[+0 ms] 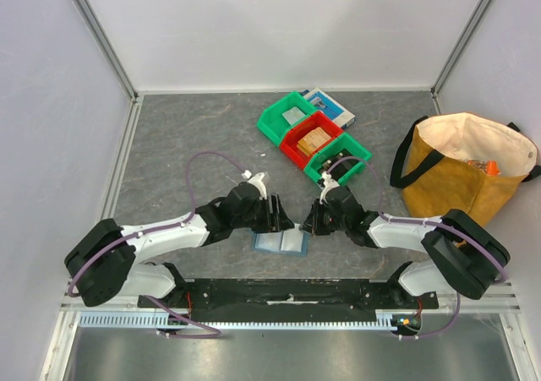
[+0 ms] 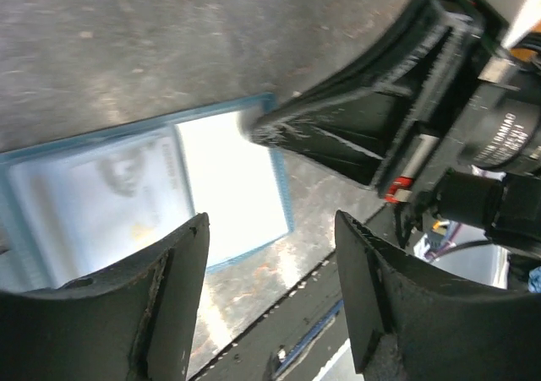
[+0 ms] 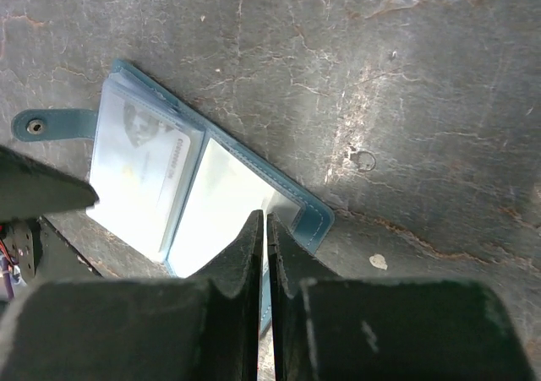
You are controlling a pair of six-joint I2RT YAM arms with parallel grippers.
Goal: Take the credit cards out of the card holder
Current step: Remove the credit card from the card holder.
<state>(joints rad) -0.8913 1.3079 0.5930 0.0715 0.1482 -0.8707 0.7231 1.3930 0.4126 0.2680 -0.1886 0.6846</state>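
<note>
Card holder (image 1: 280, 243) lies open flat on the bench (image 1: 186, 136), close to the near edge and about midway along it, between my two arms. Inner pages face up.

The half with the snap tab (image 3: 51, 125): a credit card (image 3: 139, 166) is in a clear sleeve, with a faint portrait and print showing through. The other half is washed out by glare, so I cannot tell whether a card sits there.

Left claw (image 2: 270, 225): jaws wide apart and empty, hanging well above the bench by the holder's far-edge side.

Right claw (image 3: 263, 220): jaws drawn nearly together, with only a slit between them. The tips are at the outer rim of the glare-washed half. Whether a sleeve edge or a card edge is caught in that slit, I cannot tell.

Handling, as I judge it:
- The holder is light and limp, with soft covers and thin glossy sleeves. It will likely slide or lift off the bench if I pull on it unpinned.
- The cards are thin and stiff with slick faces. They should be springy rather than fragile, and they lie flush in the sleeves, so little edge is exposed to pinch.
- One claw should press down on the cover or spine. The other should pinch a card at its exposed short edge and draw it out along the sleeve's opening.
- The plastic looks slippery, so a shallow pinch may slip off.
</note>
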